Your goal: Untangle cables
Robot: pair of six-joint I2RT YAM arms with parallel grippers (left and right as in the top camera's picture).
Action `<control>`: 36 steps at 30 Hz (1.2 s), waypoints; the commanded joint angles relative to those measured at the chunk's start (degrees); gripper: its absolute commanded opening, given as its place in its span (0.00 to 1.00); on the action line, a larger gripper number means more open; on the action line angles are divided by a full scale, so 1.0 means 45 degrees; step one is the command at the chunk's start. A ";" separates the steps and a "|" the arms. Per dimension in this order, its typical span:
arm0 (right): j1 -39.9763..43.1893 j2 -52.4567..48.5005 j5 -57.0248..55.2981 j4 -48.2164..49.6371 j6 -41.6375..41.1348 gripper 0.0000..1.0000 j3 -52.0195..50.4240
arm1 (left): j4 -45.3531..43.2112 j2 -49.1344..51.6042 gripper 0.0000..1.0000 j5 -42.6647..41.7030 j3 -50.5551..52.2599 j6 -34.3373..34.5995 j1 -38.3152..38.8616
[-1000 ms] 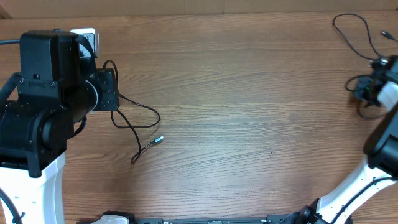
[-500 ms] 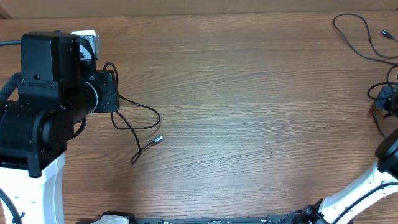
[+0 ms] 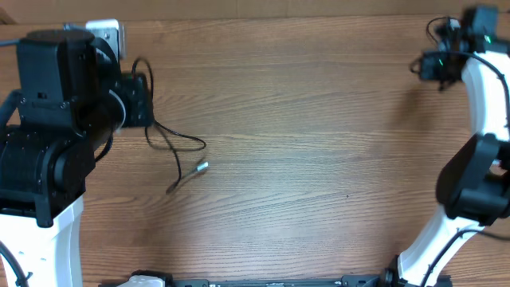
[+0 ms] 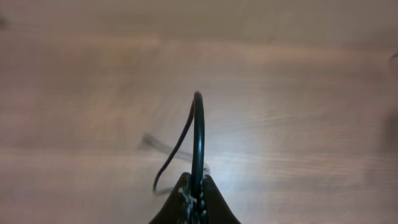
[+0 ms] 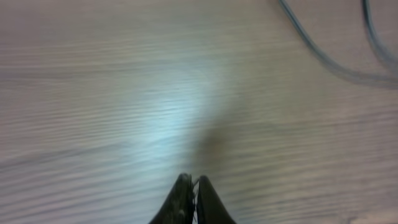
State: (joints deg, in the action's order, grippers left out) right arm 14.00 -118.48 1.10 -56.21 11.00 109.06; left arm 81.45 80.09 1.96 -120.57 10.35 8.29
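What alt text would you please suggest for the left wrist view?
The left claw is shut on a thin black cable, which rises in a narrow loop and curls back down over a blurred wooden table.

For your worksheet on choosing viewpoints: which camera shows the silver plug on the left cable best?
Overhead: the silver plug shows plainly at the cable's end. The left wrist view shows only that cable pinched in the left hand; the right wrist view shows blurred other cables.
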 commanded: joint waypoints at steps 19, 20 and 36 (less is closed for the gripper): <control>-0.6237 0.2375 0.3507 -0.7257 -0.2497 0.06 0.6810 | -0.9418 0.5115 0.04 -1.0632 -0.0078 0.0670 0.0199; -0.6504 0.2375 0.3502 -0.7315 -0.2497 0.06 0.6810 | -0.9874 0.5372 0.04 -1.1166 -0.0078 0.0835 0.0199; -0.7621 0.2370 0.3492 -0.6003 -0.0437 0.92 0.6329 | -1.8345 0.7655 0.04 -1.7194 -0.0078 0.8680 0.0248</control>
State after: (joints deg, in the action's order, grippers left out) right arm -20.29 -107.85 16.58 -85.21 3.68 138.52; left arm 2.68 115.26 -68.60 -120.27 40.01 8.67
